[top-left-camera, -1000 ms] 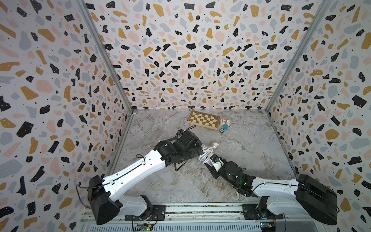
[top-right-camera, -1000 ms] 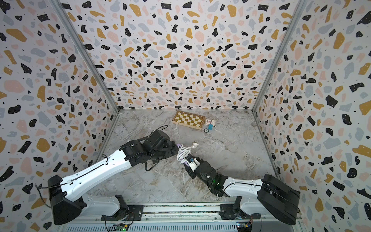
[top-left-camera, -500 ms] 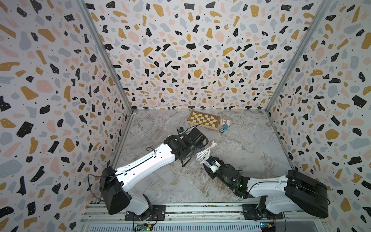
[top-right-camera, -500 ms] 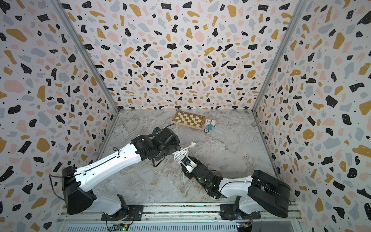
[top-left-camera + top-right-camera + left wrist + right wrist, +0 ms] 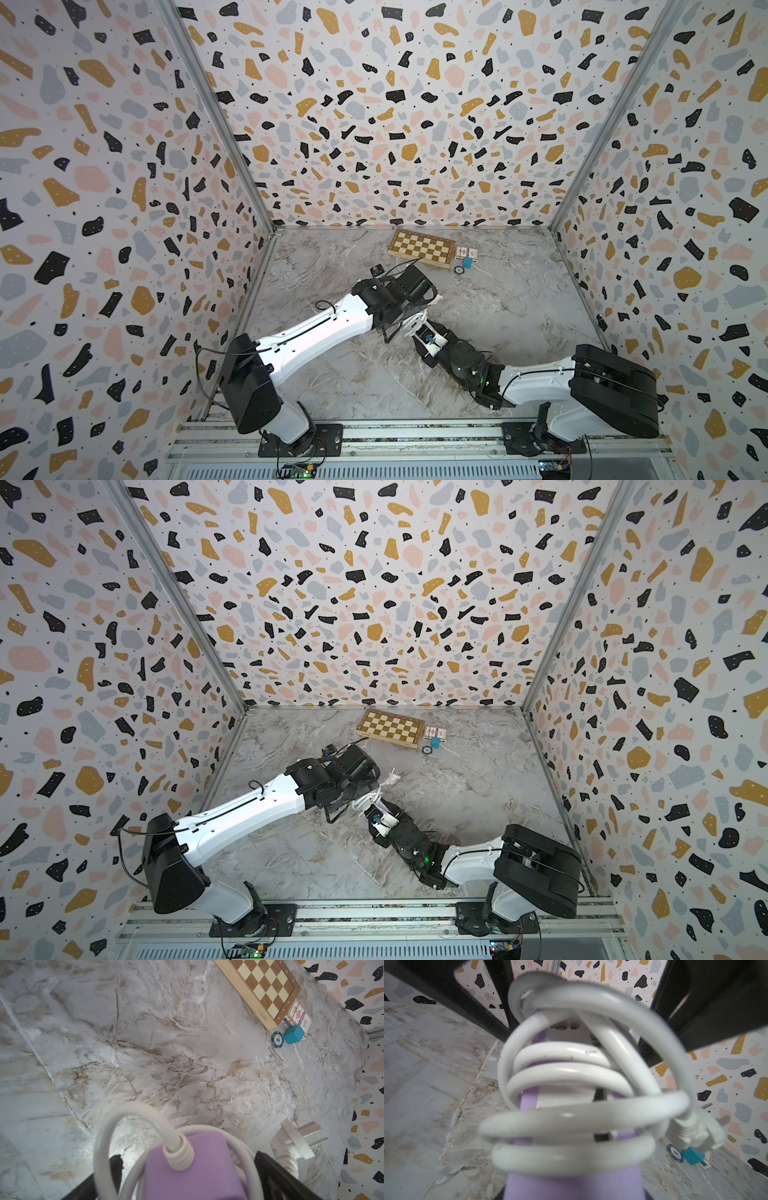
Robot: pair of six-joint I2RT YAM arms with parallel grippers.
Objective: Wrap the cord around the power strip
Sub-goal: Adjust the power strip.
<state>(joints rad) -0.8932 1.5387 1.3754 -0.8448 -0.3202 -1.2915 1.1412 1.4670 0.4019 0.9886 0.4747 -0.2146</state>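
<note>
Left jaws released; right jaws grasping lavender power strip point(image 5: 193, 1178), white cord point(image 5: 566, 1072) looped around it

Cord point(image 5: 566, 1076) coiled around power strip point(image 5: 203, 1178); chessboard point(image 5: 420, 248) well behind.

Lavender power strip point(image 5: 193, 1172) near the middle of the worktop point(image 5: 498, 299), several loose loops of white cord point(image 5: 571, 1122) wound around its body; the cord arches from one end; its white plug point(image 5: 291, 1140) juts out alongside, prongs bare.
</note>
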